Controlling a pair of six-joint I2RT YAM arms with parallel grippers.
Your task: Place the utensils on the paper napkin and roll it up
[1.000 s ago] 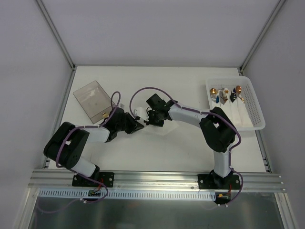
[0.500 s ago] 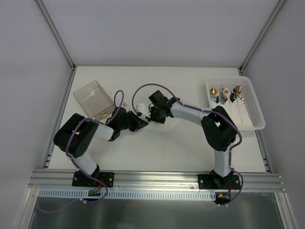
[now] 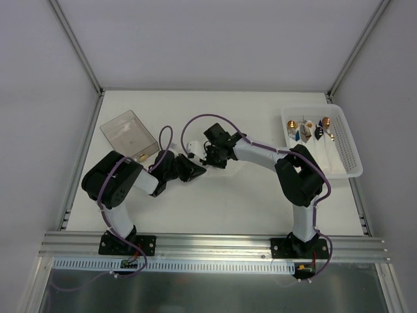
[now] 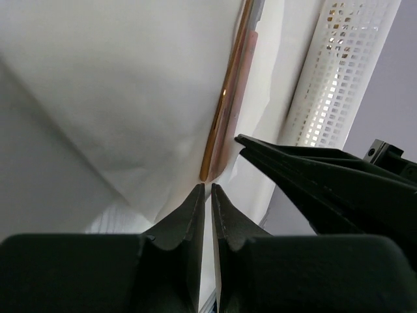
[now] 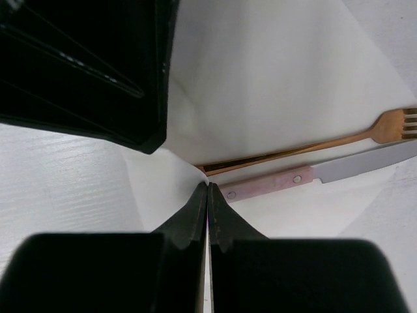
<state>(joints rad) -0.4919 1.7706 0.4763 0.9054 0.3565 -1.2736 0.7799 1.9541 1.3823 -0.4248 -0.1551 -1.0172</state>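
The paper napkin (image 4: pixel 130 85) lies mid-table with its near part lifted and folded over the utensils. In the right wrist view a copper fork (image 5: pixel 313 146) and a knife (image 5: pixel 267 184) with a rose handle lie side by side on the napkin (image 5: pixel 273 72). In the left wrist view a copper handle (image 4: pixel 225 111) and the knife's rose handle show side by side. My left gripper (image 4: pixel 208 187) (image 3: pixel 194 171) is shut on the napkin's edge, with white paper between its jaws. My right gripper (image 5: pixel 207 185) (image 3: pixel 207 160) is shut on the flap's corner, close beside the left one.
A white perforated basket (image 3: pixel 355 156) with several small items stands at the right edge, and its wall (image 4: pixel 332 72) shows in the left wrist view. A clear plastic box (image 3: pixel 127 135) sits at the back left. The two arms nearly touch at the table's middle.
The left arm's elbow has drawn in to the right and its gripper has shifted slightly right. The right gripper has moved a little away and right. Both stay shut.
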